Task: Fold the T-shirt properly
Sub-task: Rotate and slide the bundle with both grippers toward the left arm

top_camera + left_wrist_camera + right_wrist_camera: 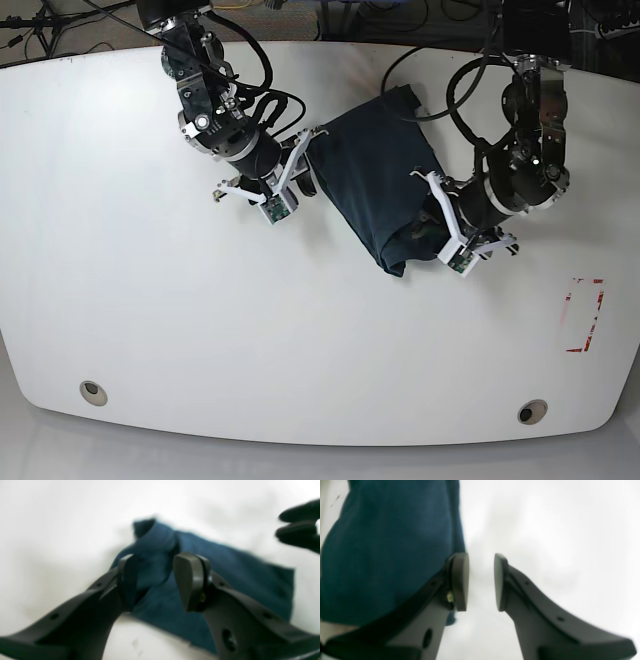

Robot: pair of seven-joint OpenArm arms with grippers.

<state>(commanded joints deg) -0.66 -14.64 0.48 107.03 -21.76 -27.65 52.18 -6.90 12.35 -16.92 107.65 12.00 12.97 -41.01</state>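
The left claw [155,580] stands parted, a raised bunch of the T-shirt [225,580] between its pads, unpinched. The right claw [481,582] gapes empty beside the shirt's edge on the white surface [150,300]. Closing on too little cloth would likely let the fold slip and sag.

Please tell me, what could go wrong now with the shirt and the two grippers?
1. The open left gripper has a raised bunch of the T-shirt between its jaws; closing there may grab several layers and undo the fold.
2. The open right gripper sits just beside the shirt's edge, over bare table, so closing may miss the cloth.
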